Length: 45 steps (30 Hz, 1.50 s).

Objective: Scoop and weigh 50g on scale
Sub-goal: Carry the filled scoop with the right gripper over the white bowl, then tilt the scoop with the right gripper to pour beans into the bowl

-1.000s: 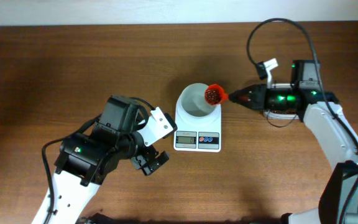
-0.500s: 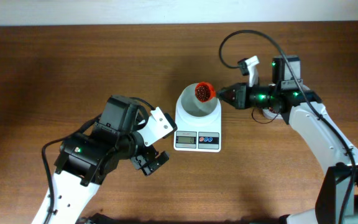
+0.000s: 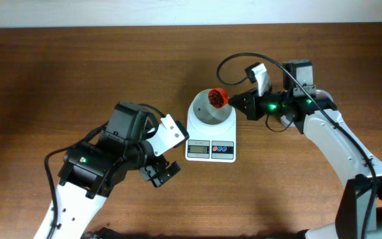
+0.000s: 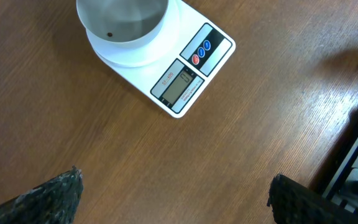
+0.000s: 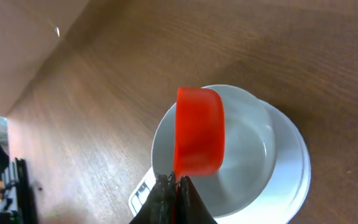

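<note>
Right end effector [image 3: 236, 103] tight on red scoop [image 5: 199, 132], its beans [image 3: 215, 98] above the scale [image 3: 210, 138]

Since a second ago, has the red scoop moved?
Yes. The red scoop moved left, from the right rim of the scale's bowl to farther over it.

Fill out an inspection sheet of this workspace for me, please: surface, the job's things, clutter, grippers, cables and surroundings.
Surface: brown wooden table, bare wood around the scale.
Job's things: scale at the middle, white bowl on it, display unreadable; red scoop with beans in it over the bowl's rim.
Clutter: nothing seen.
Grippers: left gripper open and empty, near the scale's front left; right gripper shut on the scoop's handle.
Cables: black cable looping above the right arm, clear of the bowl.
Surroundings: pale wall along the table's far edge.
</note>
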Available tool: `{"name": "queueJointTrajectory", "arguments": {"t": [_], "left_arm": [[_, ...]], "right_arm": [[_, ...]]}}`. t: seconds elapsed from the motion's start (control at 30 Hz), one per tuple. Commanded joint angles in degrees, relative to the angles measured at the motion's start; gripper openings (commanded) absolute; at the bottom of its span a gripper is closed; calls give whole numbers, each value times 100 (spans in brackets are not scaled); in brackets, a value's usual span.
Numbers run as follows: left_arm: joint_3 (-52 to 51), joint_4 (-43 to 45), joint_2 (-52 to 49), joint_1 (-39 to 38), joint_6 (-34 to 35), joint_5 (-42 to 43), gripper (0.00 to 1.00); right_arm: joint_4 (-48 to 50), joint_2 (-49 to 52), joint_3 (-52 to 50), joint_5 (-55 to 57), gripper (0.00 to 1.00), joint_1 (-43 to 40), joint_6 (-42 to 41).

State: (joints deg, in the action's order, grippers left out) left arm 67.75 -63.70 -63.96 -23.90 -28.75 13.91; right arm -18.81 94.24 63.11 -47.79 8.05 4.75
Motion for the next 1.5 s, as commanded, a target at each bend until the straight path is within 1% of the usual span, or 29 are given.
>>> {"name": "queueJointTrajectory", "arguments": {"t": [0.0,0.5,0.67,0.83,1.0,1.1,1.23,1.47], "left_arm": [[131,-4,31,33,-92,-20,99],[131,-4,31,33,-92,-20,99],[131,-4,31,33,-92,-20,99],[131,-4,31,33,-92,-20,99],[131,-4,31,33,-92,-20,99],[131,-7,31,33,-92,-20,99],[131,-4,31,33,-92,-20,99],[131,-4,31,33,-92,-20,99]], "right_arm": [[17,-107,-20,31,4,35,562],[-52,-85,-20,26,4,35,758],[-258,-85,-22,26,4,35,1405],[-258,-85,-22,26,4,35,1458],[-258,-85,-22,26,4,37,1755],[-258,-85,-22,26,4,37,1768],[-262,-85,-22,24,4,87,2155],[-260,11,-22,46,4,260,2354]]}}
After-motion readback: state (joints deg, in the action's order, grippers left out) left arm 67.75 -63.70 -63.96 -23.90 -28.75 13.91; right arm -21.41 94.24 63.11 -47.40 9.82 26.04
